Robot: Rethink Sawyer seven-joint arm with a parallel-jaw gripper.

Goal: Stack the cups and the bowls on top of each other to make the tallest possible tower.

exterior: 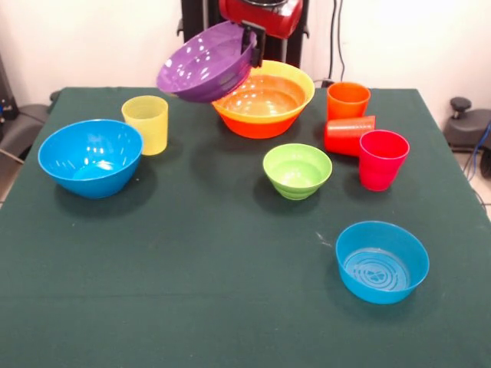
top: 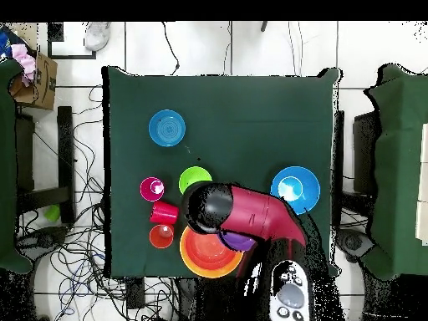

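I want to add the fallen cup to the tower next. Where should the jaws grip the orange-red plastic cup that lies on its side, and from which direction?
Grip the orange-red plastic cup lying on its side across its tapered wall near the middle, coming straight down from above. Its rounded side faces up. The upright orange plastic cup and the upright magenta-pink plastic cup crowd it, so a sideways approach would likely hit them.

The purple bowl (exterior: 205, 70) hangs tilted above the yellow-orange bowl, which sits nested in the orange-red bowl. Relative to that nested pair: yellow cup (exterior: 146, 123) left; orange cup (exterior: 347, 100) upright right; red cup (exterior: 349, 135) lying sideways beside it.
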